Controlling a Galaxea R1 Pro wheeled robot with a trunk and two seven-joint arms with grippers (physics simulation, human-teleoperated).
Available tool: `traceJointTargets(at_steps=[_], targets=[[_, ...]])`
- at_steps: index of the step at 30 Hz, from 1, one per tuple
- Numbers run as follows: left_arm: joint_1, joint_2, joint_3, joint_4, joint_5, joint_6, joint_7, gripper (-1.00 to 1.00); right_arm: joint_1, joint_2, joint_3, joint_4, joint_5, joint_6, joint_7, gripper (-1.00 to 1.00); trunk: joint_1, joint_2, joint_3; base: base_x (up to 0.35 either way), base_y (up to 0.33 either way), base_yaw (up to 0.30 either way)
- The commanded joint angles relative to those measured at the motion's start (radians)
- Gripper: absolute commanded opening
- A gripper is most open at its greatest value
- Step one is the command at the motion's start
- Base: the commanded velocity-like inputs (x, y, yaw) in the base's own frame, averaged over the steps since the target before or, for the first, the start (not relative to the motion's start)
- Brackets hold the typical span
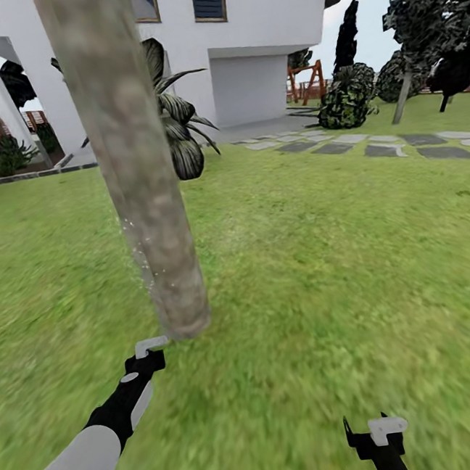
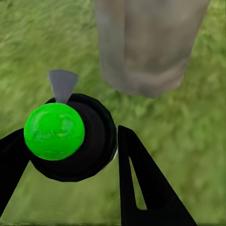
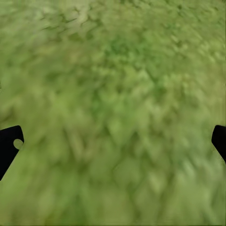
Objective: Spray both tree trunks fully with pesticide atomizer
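Grass floor [image 1: 329, 290] w/ tree trunk [image 1: 136, 166] rising from it, grey stepping stones [image 1: 385, 146] further back

Mottled, rough-looking bark on the tree trunk [image 1: 143, 201], glossy green dot on the matt black pesticide atomizer [image 2: 75, 141], blurry grass floor [image 3: 113, 94]

Left pincer [image 1: 151, 344] at tree trunk [image 1: 134, 166] base, white pesticide [image 1: 139, 257] specks there.

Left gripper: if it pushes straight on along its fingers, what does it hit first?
Most likely the tree trunk. The left gripper, shut on the pesticide atomizer, points at the trunk's base, with a strip of grass between. Depth is unclear; a low line could meet grass first.
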Motion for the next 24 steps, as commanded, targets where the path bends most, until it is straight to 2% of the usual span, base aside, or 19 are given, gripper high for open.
traceJointTargets(at_steps=[1,6,19,24], targets=[[0.0,0.0,0.0,0.0,0.0,0.0,0.0,-1.0,0.0,0.0,0.0,0.0,0.0,0.0,0.0,1.0,0.0,0.0,0.0,0.0,-0.269,0.277],[0.0,0.0,0.0,0.0,-0.001,0.0,0.0,-1.0,0.0,0.0,0.0,0.0,0.0,0.0,0.0,1.0,0.0,0.0,0.0,0.029,-0.268,0.261],[0.0,0.0,0.0,0.0,0.0,0.0,0.0,-1.0,0.0,0.0,0.0,0.0,0.0,0.0,0.0,1.0,0.0,0.0,0.0,0.084,-0.268,0.017],[0.0,0.0,0.0,0.0,0.0,0.0,0.0,-1.0,0.0,0.0,0.0,0.0,0.0,0.0,0.0,1.0,0.0,0.0,0.0,0.086,-0.268,0.16]])
